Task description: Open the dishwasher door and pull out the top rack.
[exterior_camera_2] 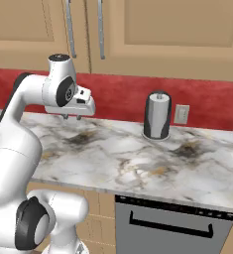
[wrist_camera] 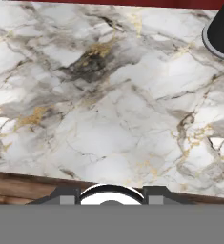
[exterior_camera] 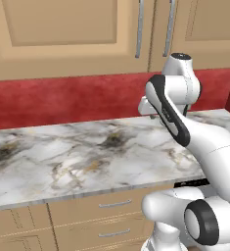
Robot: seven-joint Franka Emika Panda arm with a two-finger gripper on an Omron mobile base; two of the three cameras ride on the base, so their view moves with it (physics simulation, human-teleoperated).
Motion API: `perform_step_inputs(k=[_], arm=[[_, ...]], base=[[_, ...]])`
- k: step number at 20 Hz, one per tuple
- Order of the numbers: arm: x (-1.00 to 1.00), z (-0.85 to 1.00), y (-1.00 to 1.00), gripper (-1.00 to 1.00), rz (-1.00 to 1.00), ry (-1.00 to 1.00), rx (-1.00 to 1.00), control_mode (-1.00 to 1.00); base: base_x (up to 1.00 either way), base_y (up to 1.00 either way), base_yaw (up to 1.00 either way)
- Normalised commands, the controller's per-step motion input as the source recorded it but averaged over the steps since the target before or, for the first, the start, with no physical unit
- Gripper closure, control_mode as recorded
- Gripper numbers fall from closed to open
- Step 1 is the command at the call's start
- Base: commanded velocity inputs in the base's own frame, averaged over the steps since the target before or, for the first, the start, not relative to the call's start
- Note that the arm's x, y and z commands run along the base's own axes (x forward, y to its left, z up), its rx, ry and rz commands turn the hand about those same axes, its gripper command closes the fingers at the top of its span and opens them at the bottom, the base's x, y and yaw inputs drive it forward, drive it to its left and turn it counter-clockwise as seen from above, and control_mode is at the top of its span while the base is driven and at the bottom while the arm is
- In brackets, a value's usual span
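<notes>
Marble counter (exterior_camera_2: pixel 138 163) lies under your gripper (exterior_camera_2: pixel 72 117), whose finger spread you cannot tell, while the dishwasher door (exterior_camera_2: pixel 172 228) below sits closed.

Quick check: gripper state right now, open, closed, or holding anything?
Gripper: hangs above the marble counter, holding nothing; whether it is open or shut cannot be told. The dishwasher door is shut.

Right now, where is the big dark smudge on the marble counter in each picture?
Left base view: the dark smudge is in the middle, left of the arm.
Right base view: left of centre, just below the pincer.
Hand view: upper left of centre.
Shared landmark: the red wall behind the counter.
</notes>
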Motion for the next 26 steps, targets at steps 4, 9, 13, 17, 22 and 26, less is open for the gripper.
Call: perform_step_inputs(k=[4, 9, 13, 17, 22, 26], arm=[[0.00, 0.00, 0.00, -1.00, 0.00, 0.00, 0.00, 1.00], [0.00, 0.00, 0.00, -1.00, 0.00, 0.00, 0.00, 1.00], [0.00, 0.00, 0.00, -1.00, 0.00, 0.00, 0.00, 1.00], [0.00, 0.00, 0.00, -1.00, 0.00, 0.00, 0.00, 1.00], [0.00, 0.00, 0.00, -1.00, 0.00, 0.00, 0.00, 1.00], [0.00, 0.00, 0.00, -1.00, 0.00, 0.00, 0.00, 1.00]], base=[[-0.06, 0.00, -0.05], [-0.09, 0.00, -0.36], [-0.01, 0.00, -0.46], [-0.06, -0.01, -0.48], [-0.11, -0.09, -0.49], [-0.14, -0.10, -0.49]])
